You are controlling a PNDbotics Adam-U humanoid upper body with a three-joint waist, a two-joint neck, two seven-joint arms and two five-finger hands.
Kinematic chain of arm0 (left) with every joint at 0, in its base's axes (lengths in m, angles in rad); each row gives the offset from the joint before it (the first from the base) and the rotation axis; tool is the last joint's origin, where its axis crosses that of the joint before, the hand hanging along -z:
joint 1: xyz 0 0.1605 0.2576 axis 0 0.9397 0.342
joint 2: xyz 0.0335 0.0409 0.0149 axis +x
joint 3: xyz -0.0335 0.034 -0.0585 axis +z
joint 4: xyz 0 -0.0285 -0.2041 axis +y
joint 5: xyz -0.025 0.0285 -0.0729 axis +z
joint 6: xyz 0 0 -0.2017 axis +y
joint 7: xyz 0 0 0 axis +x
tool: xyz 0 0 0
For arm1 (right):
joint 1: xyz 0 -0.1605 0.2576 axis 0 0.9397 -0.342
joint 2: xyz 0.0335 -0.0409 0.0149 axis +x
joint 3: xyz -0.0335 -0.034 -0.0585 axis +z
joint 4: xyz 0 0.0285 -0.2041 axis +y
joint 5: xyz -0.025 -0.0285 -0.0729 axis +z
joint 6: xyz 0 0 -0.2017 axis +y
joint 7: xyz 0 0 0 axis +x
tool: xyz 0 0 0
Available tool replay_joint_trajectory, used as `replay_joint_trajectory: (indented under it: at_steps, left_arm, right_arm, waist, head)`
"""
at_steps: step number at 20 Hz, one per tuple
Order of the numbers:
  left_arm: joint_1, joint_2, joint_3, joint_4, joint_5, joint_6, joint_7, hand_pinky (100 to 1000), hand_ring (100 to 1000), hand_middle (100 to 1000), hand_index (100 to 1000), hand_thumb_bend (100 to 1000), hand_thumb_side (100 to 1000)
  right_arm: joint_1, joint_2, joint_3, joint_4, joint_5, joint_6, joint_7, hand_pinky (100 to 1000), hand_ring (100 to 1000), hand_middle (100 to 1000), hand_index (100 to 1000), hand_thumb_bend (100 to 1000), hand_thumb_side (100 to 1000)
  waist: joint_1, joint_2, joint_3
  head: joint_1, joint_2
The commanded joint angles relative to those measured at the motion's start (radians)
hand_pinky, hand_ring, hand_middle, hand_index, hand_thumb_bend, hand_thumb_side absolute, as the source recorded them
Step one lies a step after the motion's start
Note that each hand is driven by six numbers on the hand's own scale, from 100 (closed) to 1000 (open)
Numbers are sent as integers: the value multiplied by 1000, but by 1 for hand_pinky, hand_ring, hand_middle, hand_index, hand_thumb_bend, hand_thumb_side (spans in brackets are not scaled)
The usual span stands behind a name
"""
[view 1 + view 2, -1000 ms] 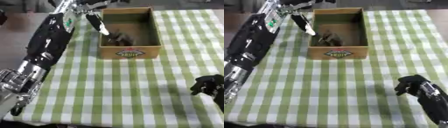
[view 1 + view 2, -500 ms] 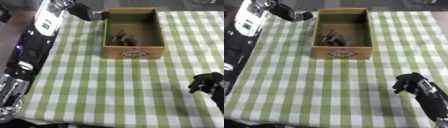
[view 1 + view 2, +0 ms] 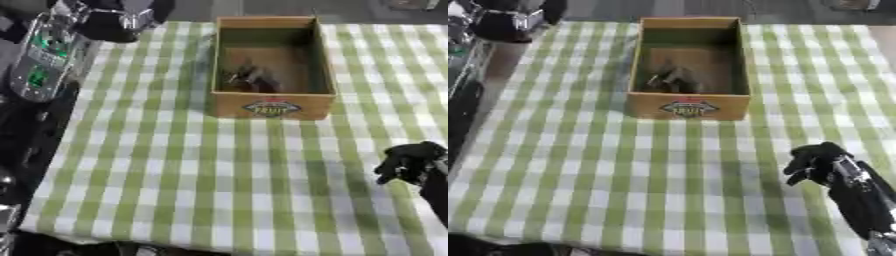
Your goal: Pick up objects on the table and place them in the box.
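At the far left edge of the table (image 3: 175, 165), which is covered in a green-and-white checked cloth, the robot's left arm (image 3: 44, 60) runs up the side of the view, black with silver panels and small green lights. The left hand (image 3: 122, 22) sits at the upper left corner, just beyond the cloth's far edge, a dark blurred mass; whether its fingers are open or curled cannot be told.

Toward the middle, at the far side of the table, stands an open cardboard box (image 3: 273, 106) with a diamond-shaped label on its near wall. Inside, on the box floor, lies a small dark object (image 3: 252, 77) of irregular shape, too indistinct to name, resting nearer the box's left wall.

At the lower right, well apart from the box, the right hand (image 3: 814, 161) hovers over the cloth. Its black fingers are half open and nothing shows between them. The forearm extends toward the lower right corner.
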State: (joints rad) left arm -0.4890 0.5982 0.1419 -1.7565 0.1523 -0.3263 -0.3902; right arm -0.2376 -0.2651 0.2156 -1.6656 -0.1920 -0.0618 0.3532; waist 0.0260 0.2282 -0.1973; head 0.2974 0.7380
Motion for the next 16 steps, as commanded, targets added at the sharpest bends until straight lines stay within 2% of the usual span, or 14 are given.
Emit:
replay_joint_trajectory:
  at_steps: [1,8,16]
  left_arm:
    - [20,12,39,-47,44,41,20,649,613,662,758,233,348]
    - [93,-24,79,-82,107,129,34,627,586,632,738,101,445]
    - [166,-55,126,-152,173,202,70,613,567,615,726,100,492]
  right_arm:
    - [-9,-13,-11,-14,-8,1,-4,532,610,543,702,100,914]
    - [-7,-14,-14,-15,-8,0,-8,523,610,543,702,100,917]
    - [-7,-15,-16,-15,-9,-1,-12,515,610,542,702,100,915]
  waist:
    - [-2,-19,6]
    - [-7,-16,14]
    - [-8,-16,30]
  head:
    - [-1,2]
    - [-3,2]
    - [-6,6]
